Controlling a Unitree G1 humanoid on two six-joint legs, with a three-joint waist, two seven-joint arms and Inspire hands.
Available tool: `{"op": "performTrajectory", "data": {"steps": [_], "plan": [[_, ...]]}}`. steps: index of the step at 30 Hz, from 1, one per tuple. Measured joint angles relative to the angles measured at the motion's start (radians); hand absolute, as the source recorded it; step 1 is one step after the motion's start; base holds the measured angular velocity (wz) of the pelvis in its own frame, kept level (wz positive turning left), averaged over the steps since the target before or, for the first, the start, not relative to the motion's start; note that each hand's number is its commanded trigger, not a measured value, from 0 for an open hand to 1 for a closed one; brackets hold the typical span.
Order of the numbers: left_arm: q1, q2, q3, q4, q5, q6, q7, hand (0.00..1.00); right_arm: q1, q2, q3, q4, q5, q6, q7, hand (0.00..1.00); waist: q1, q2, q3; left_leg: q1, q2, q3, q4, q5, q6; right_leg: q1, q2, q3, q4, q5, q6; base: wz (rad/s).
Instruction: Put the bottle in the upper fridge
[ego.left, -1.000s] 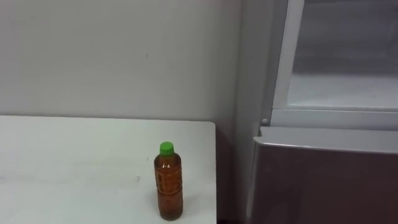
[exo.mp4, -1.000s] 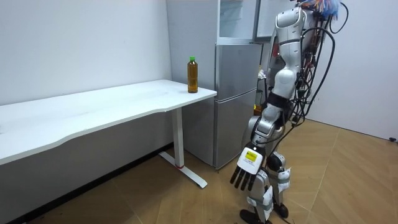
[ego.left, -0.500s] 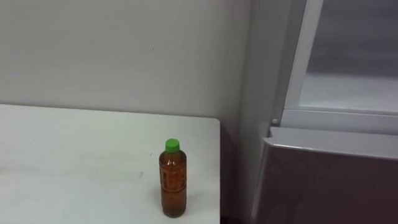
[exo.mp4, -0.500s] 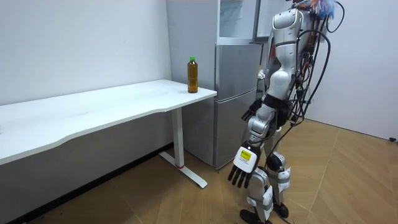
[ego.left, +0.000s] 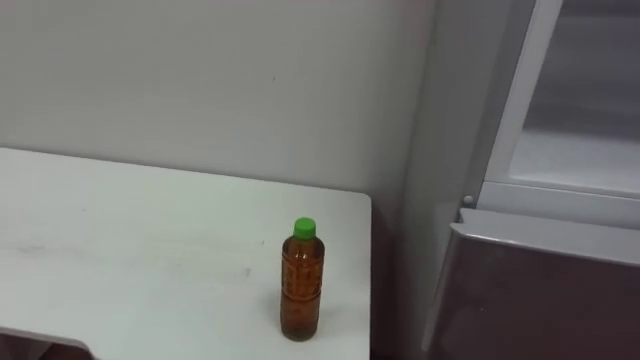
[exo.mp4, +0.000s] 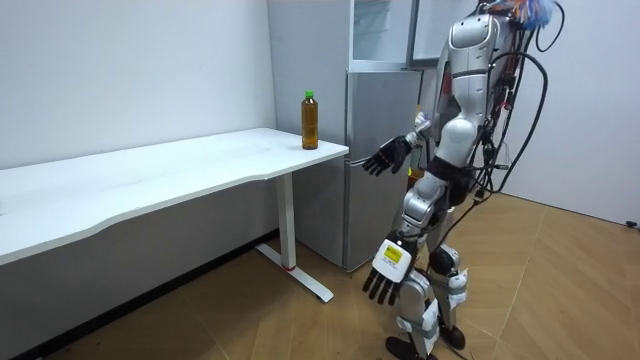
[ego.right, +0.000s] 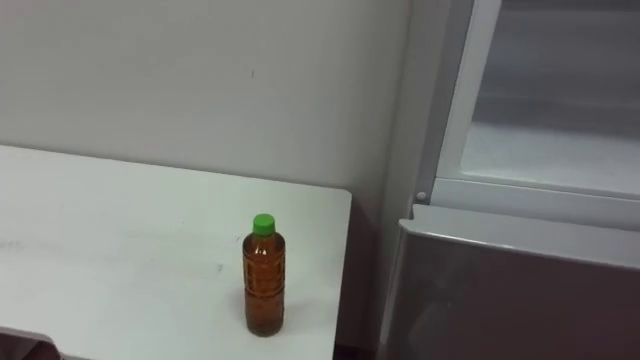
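Right hand (exo.mp4: 385, 158): was held out at waist height in the room view, fingers spread wide and holding nothing, just off the table's end.
Left hand (exo.mp4: 385, 278): hung low beside the leg, fingers straight and relaxed, empty. It looked best left idle there.
Wooden floor (exo.mp4: 300, 330): the robot stood on it off the table's end, in front of the fridge. By my judgement that was near enough for the arm, so no step closer was called for before any reach.
White rectangular table (ego.left: 120, 260): was bare around the bottle, so a sideways approach had room.
Clear plastic bottle of brown tea (ego.left: 302, 290): stood upright and untouched near the table corner closest to the fridge. The right hand would do well to come in level and wrap the body at mid-height, thumb opposite the fingers. Being tall and narrow, the bottle would likely tip if it were nudged near the top.
Green screw cap (ego.left: 304, 227): was better kept clear of the fingers.
Grey lower fridge door (ego.left: 540, 290): was closed, just beside the table's end, with a narrow gap between them.
Upper fridge compartment (ego.left: 590, 150): stood open, a pale shelf showing above the lower door. A straight lift before swinging across would probably clear its white frame (ego.left: 520, 100).
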Motion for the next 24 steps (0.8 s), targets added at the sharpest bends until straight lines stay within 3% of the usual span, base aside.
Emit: {"op": "performTrajectory", "data": {"steps": [3, 13, 24], "plan": [[0.015, 0.002, -0.002, 0.009, -0.002, -0.002, -0.003, 0.00, 0.000, -0.003, 0.000, -0.069, 0.006, 0.002, 0.025, 0.00, 0.011, 0.004, -0.0010, 0.003, 0.000, 0.002, 0.000, 0.001, 0.002, 0.001, 0.003, 0.036, 0.000, 0.003, 0.000, -0.02], [0.031, 0.016, -0.018, 0.041, 0.008, -0.005, -0.012, 0.00, -0.020, -0.035, -0.022, -0.332, 0.035, 0.005, 0.137, 0.00, 0.033, -0.003, -0.0008, 0.001, 0.000, 0.003, 0.000, 0.005, 0.002, -0.010, 0.004, 0.049, 0.002, 0.004, 0.000, -0.01], [0.008, 0.025, -0.038, 0.039, 0.008, -0.017, -0.007, 0.00, -0.122, -0.027, -0.022, -0.374, 0.103, 0.007, 0.191, 0.00, 0.057, -0.030, 0.0037, 0.016, 0.001, 0.006, -0.009, 0.007, 0.001, 0.001, 0.005, 0.051, 0.000, 0.006, -0.001, -0.02]]}}
